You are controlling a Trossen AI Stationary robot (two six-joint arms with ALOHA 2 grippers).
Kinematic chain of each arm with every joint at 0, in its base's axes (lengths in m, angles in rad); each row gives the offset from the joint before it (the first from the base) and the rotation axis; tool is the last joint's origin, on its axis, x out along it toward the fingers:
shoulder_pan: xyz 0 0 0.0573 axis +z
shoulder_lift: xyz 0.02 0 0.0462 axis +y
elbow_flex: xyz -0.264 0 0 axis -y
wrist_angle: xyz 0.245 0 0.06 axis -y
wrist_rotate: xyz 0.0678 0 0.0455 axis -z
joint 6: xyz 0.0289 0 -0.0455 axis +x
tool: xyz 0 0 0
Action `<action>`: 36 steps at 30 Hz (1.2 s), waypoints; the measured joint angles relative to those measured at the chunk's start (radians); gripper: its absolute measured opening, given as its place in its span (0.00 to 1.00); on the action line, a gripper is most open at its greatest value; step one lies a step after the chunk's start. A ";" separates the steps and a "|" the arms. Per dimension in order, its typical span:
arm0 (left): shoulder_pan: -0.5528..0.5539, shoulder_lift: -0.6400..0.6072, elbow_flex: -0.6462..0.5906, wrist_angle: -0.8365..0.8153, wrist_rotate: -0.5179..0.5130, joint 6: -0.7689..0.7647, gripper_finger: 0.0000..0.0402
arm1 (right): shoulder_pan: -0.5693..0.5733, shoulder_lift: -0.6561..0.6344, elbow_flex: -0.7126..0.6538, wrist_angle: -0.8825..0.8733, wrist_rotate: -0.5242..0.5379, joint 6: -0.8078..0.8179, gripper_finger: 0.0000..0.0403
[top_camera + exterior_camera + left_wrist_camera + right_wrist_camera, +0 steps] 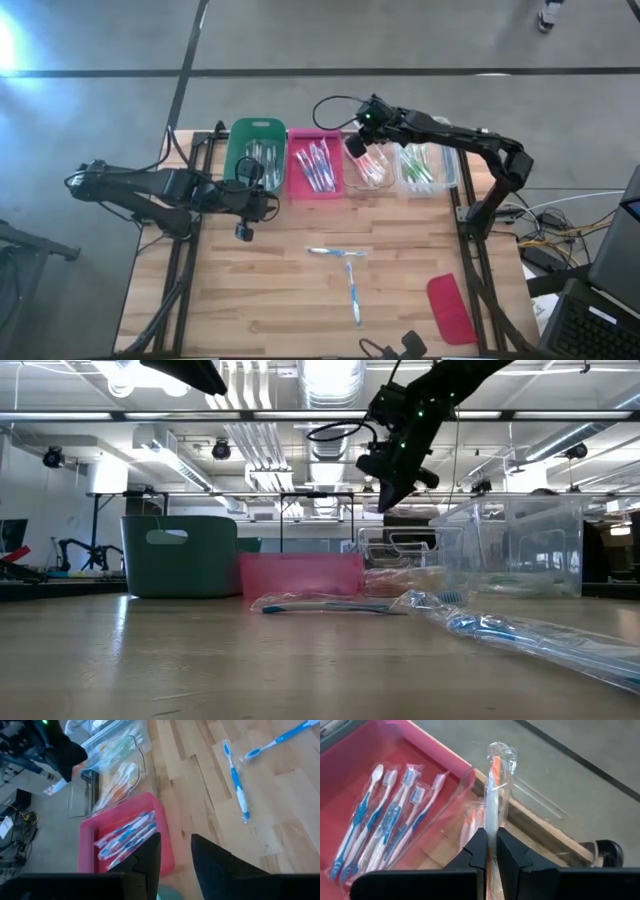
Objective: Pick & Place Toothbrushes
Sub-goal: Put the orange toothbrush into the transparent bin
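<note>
Above the clear bin [368, 170], you have an orange-accented toothbrush [494, 795] in crinkled clear wrap, pinched at its lower end by the right gripper [491, 854], whose fingers are closed tight on it. Its long axis runs across the fingers, sticking out on both sides of them, so the brush lies across the tool rather than ahead of it. Judging by the wrapped orange brushes lying below it, that clear bin is the target, and the drop turns on keeping this axis inside the bin's walls.

Next bin along: the pink tray [380, 765], opaque plastic, holding wrapped blue toothbrushes [385, 827] laid roughly parallel. A green tub [254, 155] sits beyond it and a second clear bin [428, 168] with green brushes on the other side.

On the bare wood table [270, 300] you still have two blue toothbrushes [345, 270] loose, glossy in wrap, lying crossed near the middle. The left gripper [175, 855] hovers beside the green tub, fingers parted and holding nothing; it is the nearer arm to those two. A flat red lid [451, 308] lies well apart near the table's corner.
</note>
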 joint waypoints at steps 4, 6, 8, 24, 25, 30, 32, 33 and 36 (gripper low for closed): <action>0.000 0.000 0.000 0.013 0.000 0.000 0.28 | 0.001 0.018 -0.030 0.027 -0.007 0.004 0.03; 0.000 0.000 0.000 0.022 0.000 -0.001 0.28 | 0.001 0.038 -0.044 0.031 -0.018 0.003 0.03; 0.000 0.000 0.000 0.025 0.000 -0.001 0.28 | 0.001 0.053 -0.055 0.042 -0.020 0.003 0.03; 0.000 0.000 0.000 0.026 0.000 -0.002 0.28 | -0.005 0.155 -0.074 0.128 -0.053 -0.035 0.03; 0.000 0.000 0.000 0.026 0.000 -0.002 0.28 | -0.006 0.162 -0.074 0.134 -0.053 -0.040 0.03; 0.000 0.000 0.000 0.026 0.000 -0.002 0.28 | -0.014 0.190 -0.074 0.135 -0.052 -0.041 0.08; 0.000 0.000 0.000 0.026 0.001 -0.002 0.28 | -0.017 0.192 -0.074 0.137 -0.053 -0.035 0.12; 0.000 0.000 0.000 0.026 0.001 -0.002 0.28 | -0.017 0.192 -0.074 0.136 -0.053 -0.034 0.15; 0.000 0.000 0.000 0.026 0.002 0.017 0.28 | -0.017 0.191 -0.074 0.137 -0.057 -0.032 0.21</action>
